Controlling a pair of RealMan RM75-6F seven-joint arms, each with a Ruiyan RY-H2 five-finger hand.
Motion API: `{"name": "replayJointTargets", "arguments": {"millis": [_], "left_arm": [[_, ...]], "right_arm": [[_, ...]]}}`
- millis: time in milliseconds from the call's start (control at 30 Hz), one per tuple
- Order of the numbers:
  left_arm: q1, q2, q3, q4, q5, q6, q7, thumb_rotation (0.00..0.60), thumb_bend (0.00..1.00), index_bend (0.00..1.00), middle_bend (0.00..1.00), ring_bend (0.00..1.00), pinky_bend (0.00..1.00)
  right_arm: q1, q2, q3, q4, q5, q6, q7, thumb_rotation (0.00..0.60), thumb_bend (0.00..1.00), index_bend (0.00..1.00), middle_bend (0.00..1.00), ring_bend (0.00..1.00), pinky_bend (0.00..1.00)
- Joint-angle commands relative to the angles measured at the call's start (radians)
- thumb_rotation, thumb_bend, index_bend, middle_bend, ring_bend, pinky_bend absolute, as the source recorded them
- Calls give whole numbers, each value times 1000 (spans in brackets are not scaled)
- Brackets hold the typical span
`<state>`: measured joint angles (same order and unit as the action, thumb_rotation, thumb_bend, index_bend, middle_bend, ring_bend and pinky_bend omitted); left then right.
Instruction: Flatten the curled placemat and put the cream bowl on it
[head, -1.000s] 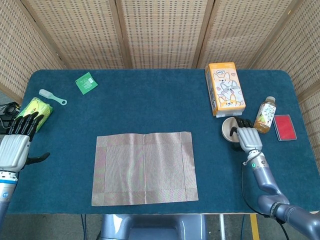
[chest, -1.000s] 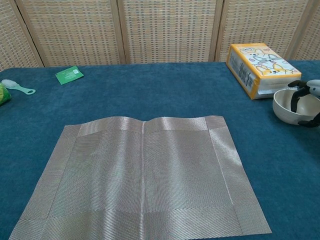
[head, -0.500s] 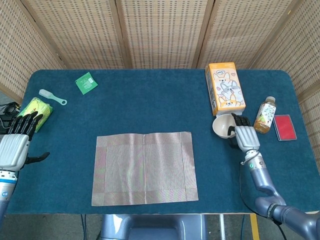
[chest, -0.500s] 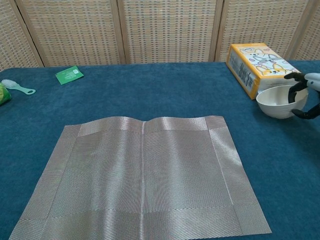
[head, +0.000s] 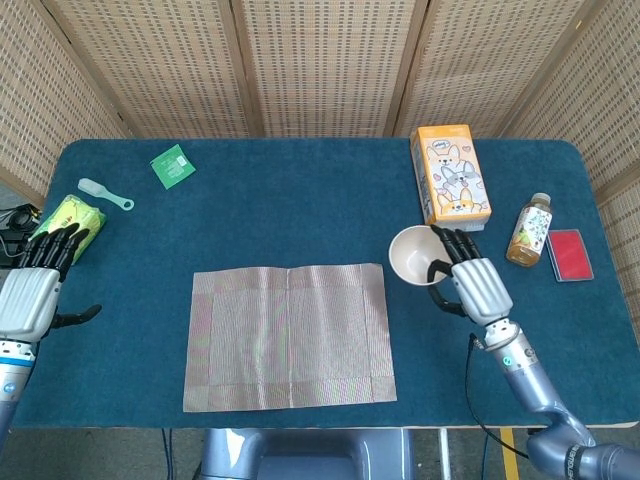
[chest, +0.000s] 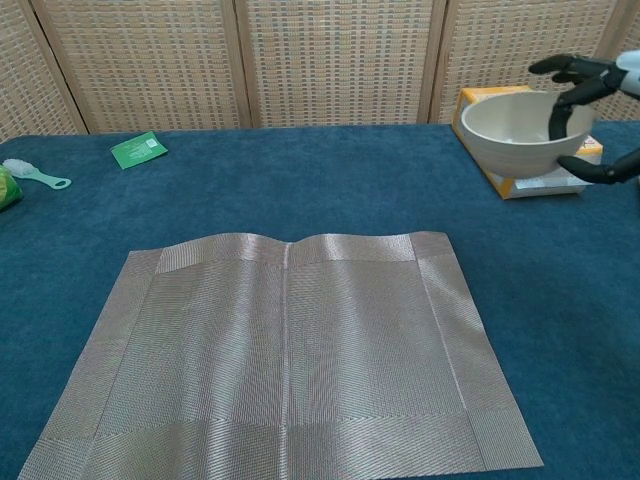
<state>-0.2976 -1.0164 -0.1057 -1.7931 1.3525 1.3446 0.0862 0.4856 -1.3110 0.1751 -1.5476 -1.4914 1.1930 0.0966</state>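
— Woven cane screens (head: 330, 60) back a table (head: 300, 200) covered in dark blue cloth. What lies in the middle of it?

— The placemat (head: 289, 336), spread flat near the front edge, with only a slight ripple along its far edge in the chest view.

— And the cream bowl (head: 414, 255)?

— Off the placemat, just past its far right corner. The right hand (head: 472, 285) grips it by the rim, fingers inside and thumb under the wall; in the chest view it hangs clear of the cloth, in front of the orange box (head: 449, 176).

— The left hand (head: 32, 295)?

— Well to the left of the placemat, at the table's edge, fingers apart and holding nothing.

— What else sits around the placemat?

— Beyond its far left corner a green packet (head: 172, 165) and a pale brush (head: 104, 193); a yellow-green pack (head: 70, 221) next to the left hand. Far to the right, a bottle (head: 528, 229) and a red card (head: 569, 254).
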Motion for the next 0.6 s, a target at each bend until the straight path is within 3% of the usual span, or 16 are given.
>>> {"name": "replayJointTargets", "arguments": {"millis": [33, 200, 600], "left_arm": [[1, 1, -1, 0, -1, -2, -1, 600, 0, 0, 0, 0, 0], [1, 2, -7, 3, -12, -8, -2, 600, 0, 0, 0, 0, 0], [2, 5, -16, 12, -27, -22, -14, 600, 0, 0, 0, 0, 0]], "right_arm": [[54, 58, -7, -86, -73, -38, 42, 600, 621, 703, 0, 0, 0], [171, 53, -5, -149, -110, -186, 31, 600, 622, 707, 0, 0, 0], [296, -117, -3, -138, -62, -313, -92, 600, 622, 709, 0, 0, 0]]}}
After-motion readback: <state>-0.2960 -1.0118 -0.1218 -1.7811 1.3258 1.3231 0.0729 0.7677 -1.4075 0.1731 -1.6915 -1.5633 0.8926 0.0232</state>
